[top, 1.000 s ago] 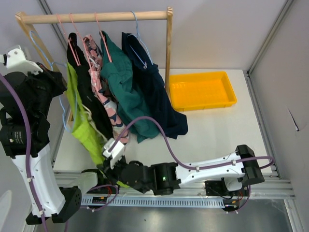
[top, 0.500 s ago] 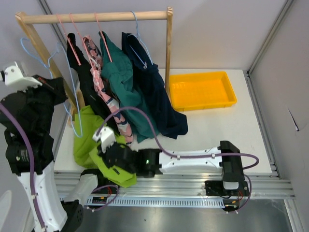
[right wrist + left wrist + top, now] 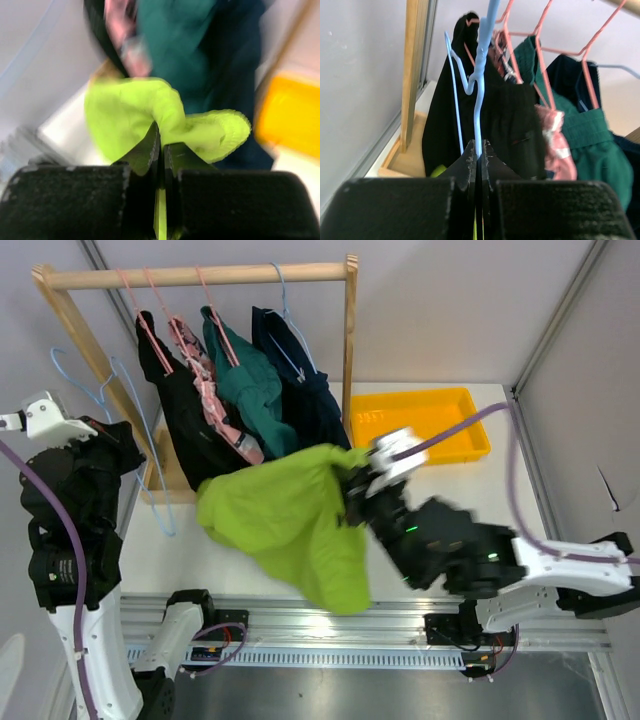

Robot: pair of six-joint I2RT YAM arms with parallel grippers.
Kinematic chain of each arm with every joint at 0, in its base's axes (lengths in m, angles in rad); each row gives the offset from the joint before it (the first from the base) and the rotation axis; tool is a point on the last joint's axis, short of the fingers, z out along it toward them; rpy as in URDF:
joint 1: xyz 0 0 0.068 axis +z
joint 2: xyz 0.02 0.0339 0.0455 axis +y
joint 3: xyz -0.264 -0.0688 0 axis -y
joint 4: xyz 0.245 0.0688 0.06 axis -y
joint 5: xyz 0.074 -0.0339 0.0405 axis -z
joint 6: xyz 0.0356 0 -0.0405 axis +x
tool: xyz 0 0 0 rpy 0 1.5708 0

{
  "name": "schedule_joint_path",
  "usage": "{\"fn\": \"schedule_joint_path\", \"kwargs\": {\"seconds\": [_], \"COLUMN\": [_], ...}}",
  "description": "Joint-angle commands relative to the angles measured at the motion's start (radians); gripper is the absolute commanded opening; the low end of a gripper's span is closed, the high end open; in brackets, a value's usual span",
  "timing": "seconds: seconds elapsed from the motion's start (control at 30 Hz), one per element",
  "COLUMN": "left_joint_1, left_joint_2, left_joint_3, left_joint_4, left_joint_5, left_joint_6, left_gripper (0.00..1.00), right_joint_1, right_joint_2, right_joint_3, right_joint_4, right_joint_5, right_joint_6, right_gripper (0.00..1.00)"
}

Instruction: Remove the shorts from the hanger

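though blurred, lime shorts point(image 3: 145, 112) in the right end effector point(image 3: 161, 142)

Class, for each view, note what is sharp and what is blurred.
Top external: wooden rack and lime shorts fairly sharp, even light. Left wrist: blue hanger crisp, clothes behind clear. Right wrist: everything behind the shorts blurred, yellow tray a smear.

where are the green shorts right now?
Top view, centre: the green shorts hang from the shut right gripper, on the near side of the rack and left of the yellow tray.
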State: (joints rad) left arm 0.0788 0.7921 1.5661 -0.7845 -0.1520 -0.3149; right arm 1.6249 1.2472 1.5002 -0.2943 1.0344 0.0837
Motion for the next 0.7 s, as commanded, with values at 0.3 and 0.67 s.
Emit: {"fn": "schedule_joint_path", "kwargs": {"seconds": [0.3,0.67], "left_joint_1": [-0.004,-0.004], "left_joint_2": [-0.062,-0.082], "left_joint_3": [-0.132,-0.150], "left_joint_4": [0.099,0.079], "left_joint_5": [0.005,-0.017], "left_joint_6": [0.011,0.045], "left_gripper": [0.00,0.00], "right_joint_1": [-0.583,-1.125], "right_joint_2": [0.111,0.452], "right_joint_3": [0.674,1.035], "right_joint_4": [0.037,0.038], "right_joint_5": [-0.266,-0.655], "right_joint_6": [-0.379,-0.161], "right_gripper": [0.00,0.00]}}
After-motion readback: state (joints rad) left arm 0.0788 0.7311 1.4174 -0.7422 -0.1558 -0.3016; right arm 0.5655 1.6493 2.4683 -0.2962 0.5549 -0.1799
